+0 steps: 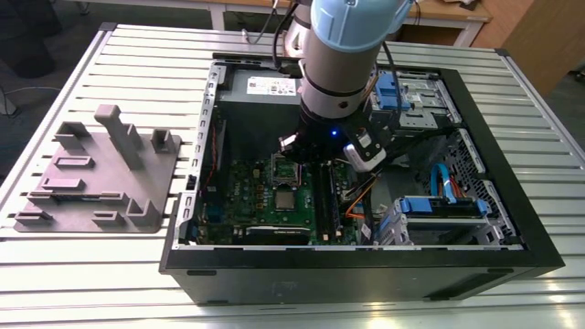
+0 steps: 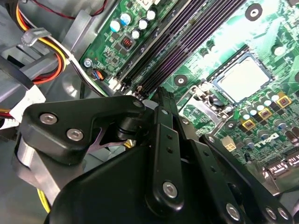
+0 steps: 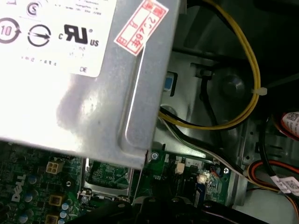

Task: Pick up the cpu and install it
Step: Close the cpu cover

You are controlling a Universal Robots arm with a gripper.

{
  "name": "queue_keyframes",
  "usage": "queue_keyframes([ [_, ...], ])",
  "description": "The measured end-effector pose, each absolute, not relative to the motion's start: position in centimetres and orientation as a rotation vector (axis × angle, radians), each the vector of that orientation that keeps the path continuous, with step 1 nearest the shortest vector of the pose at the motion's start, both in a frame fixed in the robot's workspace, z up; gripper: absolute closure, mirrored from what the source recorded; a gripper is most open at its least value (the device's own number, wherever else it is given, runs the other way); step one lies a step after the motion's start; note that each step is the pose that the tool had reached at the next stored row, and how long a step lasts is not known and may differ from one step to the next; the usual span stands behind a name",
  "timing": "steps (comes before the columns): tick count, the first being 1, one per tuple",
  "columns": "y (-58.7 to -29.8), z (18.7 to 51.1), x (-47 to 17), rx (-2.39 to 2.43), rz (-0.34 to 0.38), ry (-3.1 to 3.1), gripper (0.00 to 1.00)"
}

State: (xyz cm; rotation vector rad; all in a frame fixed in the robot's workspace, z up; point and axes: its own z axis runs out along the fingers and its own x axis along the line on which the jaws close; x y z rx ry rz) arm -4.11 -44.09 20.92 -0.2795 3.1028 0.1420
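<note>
While in its socket, cpu.

The cpu lies flat on the green motherboard near black slots.

**First wrist view.** White label with black certification marks and small print, on the power supply. Red-bordered sticker with handwritten characters, at that case's edge. White maker's logo printed on the board. Printed tag on a cable.

**Exterior view.** The label's print is too small to read.
</note>
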Motion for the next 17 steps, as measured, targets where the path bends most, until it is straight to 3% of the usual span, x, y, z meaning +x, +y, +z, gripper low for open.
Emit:
queue_keyframes([
  [17, -43.79, 20.45, -3.92, -0.44, 0.174, 3.085, 0.89],
])
